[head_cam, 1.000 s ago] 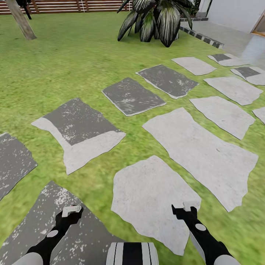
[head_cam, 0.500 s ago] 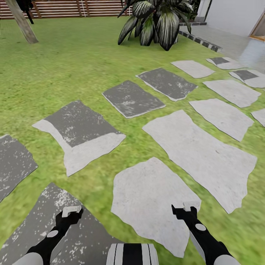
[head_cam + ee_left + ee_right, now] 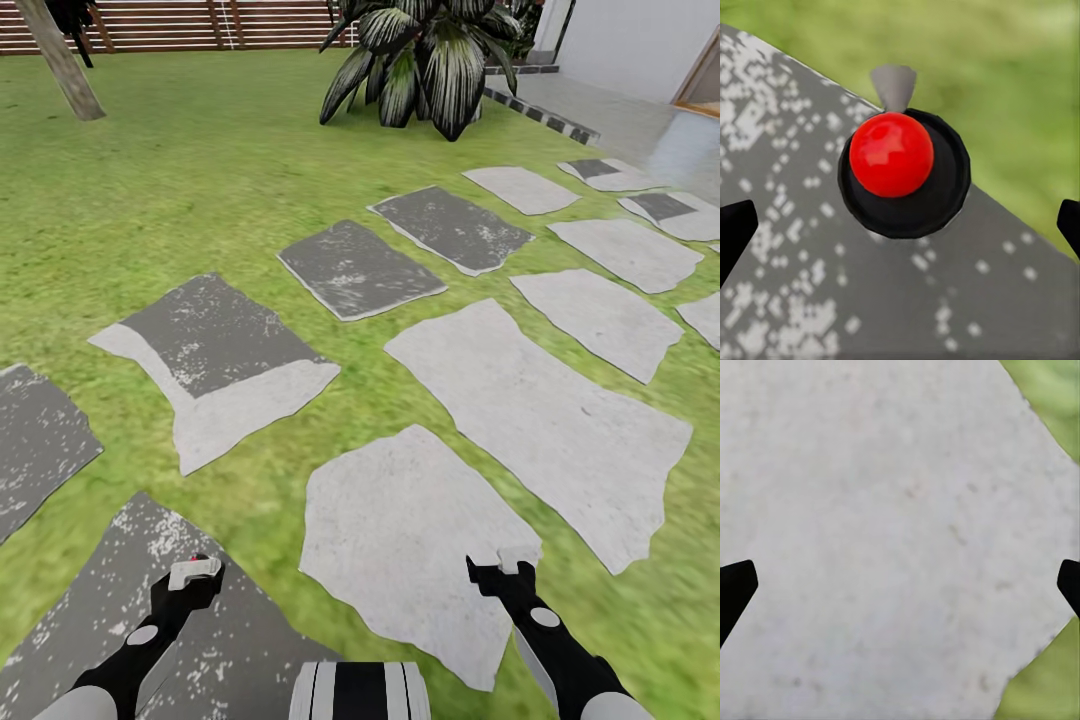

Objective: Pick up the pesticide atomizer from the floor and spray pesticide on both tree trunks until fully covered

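The pesticide atomizer (image 3: pixel 892 154) stands on a dark speckled paving slab (image 3: pixel 787 247), seen from above in the left wrist view. It has a red ball top, a round black body and a grey nozzle. My left gripper (image 3: pixel 902 225) hangs open right over it, one black fingertip (image 3: pixel 736 229) at each side and well apart from it. In the head view my left gripper (image 3: pixel 193 572) hides the atomizer except for a red speck (image 3: pixel 193 557). My right gripper (image 3: pixel 505 566) is open over a pale slab (image 3: pixel 885 532). Likely one of the task's trees is in view at the back left.
Grass floor (image 3: pixel 200 170) spreads ahead, crossed by grey and pale stepping slabs (image 3: pixel 355 265). A short palm (image 3: pixel 425 55) stands at the back, a thin leaning pale tree trunk at the back left before the slatted fence (image 3: pixel 200 25). A paved terrace (image 3: pixel 640 120) lies far right.
The whole head view has shifted slightly, so the camera moved. Both arms keep their pose. A red speck of the atomizer now shows at my left gripper's tip.
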